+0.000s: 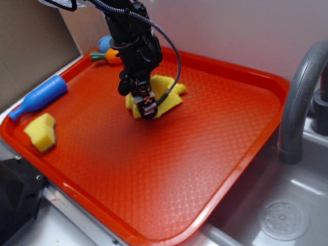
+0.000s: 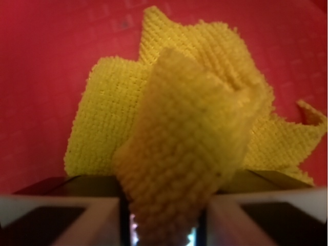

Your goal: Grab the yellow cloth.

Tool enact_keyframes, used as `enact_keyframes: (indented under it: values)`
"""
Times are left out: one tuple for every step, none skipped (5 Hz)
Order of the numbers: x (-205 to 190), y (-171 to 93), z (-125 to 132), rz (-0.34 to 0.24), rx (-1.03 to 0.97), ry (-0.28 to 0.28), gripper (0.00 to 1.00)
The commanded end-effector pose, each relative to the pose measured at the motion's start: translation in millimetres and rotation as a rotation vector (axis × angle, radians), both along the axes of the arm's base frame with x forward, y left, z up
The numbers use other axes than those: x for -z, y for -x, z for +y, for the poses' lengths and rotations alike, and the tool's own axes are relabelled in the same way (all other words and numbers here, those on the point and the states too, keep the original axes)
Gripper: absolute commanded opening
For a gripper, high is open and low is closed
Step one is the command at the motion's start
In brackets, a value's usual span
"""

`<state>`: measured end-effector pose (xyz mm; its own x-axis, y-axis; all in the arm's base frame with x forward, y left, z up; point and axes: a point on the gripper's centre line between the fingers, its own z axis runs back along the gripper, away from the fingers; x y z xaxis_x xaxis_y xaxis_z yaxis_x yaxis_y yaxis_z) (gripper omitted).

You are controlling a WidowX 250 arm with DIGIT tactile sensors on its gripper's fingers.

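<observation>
The yellow cloth [image 1: 166, 95] lies crumpled on the orange tray [image 1: 169, 169], toward its back middle. My gripper [image 1: 147, 108] comes down over the cloth's near-left side and is shut on a raised fold of it. In the wrist view that fold of the yellow cloth [image 2: 179, 169] rises as a peak pinched between my two fingers [image 2: 77, 220], and the gripper [image 2: 164, 225] sits at the bottom edge. The remaining part of the cloth lies bunched on the tray behind the fold.
A smooth yellow sponge block [image 1: 41, 132] lies at the tray's left edge. A blue toy bottle [image 1: 40, 96] rests beside it. An orange carrot toy [image 1: 107, 56] and a blue object [image 1: 105, 43] sit at the back left. A grey faucet [image 1: 297, 102] and sink [image 1: 277, 215] stand right of the tray.
</observation>
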<state>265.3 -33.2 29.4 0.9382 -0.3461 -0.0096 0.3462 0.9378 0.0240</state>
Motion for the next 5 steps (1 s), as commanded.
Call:
enact_keyframes:
  values:
    - [-102.6, 13.1, 62.8, -0.105, -0.461, 0.220, 0.00]
    - [-152.0, 31.8, 44.5, -0.065, -0.482, 0.237, 0.00]
    - [-199.3, 58.6, 0.2, -0.091, -0.414, 0.139, 0.00]
    - [-248.4, 56.0, -14.6, -0.102, -0.389, 0.131, 0.00]
    - [-261.1, 57.3, -17.6, -0.099, -0.402, 0.124, 0.00]
